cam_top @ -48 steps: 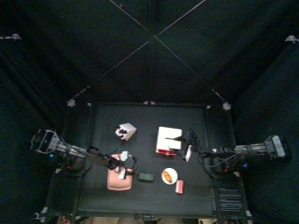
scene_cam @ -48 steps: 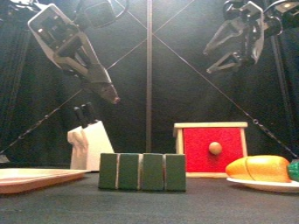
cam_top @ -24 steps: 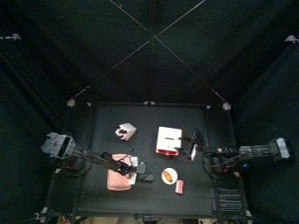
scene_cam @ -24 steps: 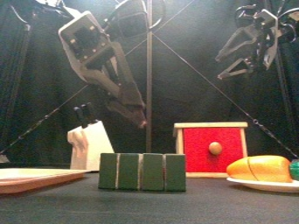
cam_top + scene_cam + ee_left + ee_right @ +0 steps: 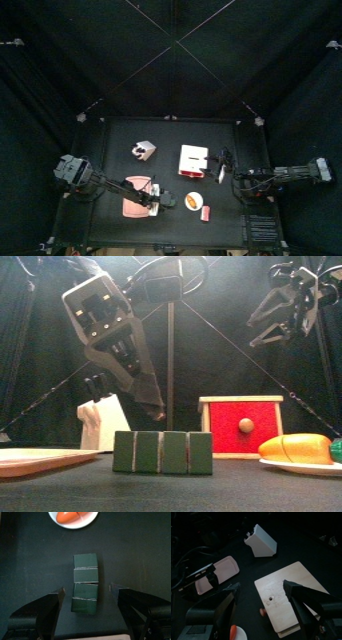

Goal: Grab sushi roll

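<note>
The sushi roll (image 5: pixel 163 452) is a dark green block cut into several segments, lying on the black table near its front edge. In the left wrist view the roll (image 5: pixel 85 583) lies lengthwise between my left gripper's (image 5: pixel 87 588) open jaws, which stand on either side of it. In the front view the left gripper (image 5: pixel 150 406) hangs a little above the roll. In the top view the left gripper (image 5: pixel 159 197) covers the roll. My right gripper (image 5: pixel 261 588) is open and empty, held high at the right (image 5: pixel 274 326).
A red-fronted wooden box (image 5: pixel 242 428) stands behind the roll at right. A white plate (image 5: pixel 321 465) with an orange item (image 5: pixel 297 445) is at front right. A pink tray (image 5: pixel 40 461) lies at front left, with a white object (image 5: pixel 102 423) behind it.
My left arm has swung right and down, bringing its open gripper from over the pink tray to over the roll. The right arm has shifted only slightly.
</note>
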Action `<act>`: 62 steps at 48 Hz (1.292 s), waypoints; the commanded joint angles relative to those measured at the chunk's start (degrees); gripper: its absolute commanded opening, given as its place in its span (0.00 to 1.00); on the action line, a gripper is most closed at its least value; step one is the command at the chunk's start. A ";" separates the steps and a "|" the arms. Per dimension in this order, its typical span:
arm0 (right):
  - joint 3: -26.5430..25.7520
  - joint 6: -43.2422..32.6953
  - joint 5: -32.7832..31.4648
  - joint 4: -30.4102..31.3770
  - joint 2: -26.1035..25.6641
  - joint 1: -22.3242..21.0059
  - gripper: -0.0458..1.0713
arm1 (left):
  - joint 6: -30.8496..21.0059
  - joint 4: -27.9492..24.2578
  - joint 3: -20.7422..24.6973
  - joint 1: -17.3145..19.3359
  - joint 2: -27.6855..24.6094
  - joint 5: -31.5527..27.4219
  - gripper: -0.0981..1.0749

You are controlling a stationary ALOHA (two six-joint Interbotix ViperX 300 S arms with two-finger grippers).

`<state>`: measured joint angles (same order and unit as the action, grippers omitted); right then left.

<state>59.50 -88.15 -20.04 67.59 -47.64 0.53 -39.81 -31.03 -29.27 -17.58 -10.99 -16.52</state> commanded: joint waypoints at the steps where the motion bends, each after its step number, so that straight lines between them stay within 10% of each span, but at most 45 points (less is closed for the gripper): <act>1: -0.62 0.00 0.26 0.00 0.26 -0.18 0.92 | -0.09 0.09 2.02 0.26 -0.18 -0.70 0.95; 62: -0.18 0.00 0.26 -0.18 0.35 -0.44 0.92 | -0.18 0.00 4.57 0.44 2.46 -4.66 0.70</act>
<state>59.85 -88.24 -19.95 67.32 -47.46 0.26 -39.90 -30.76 -25.93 -17.23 -10.55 -21.36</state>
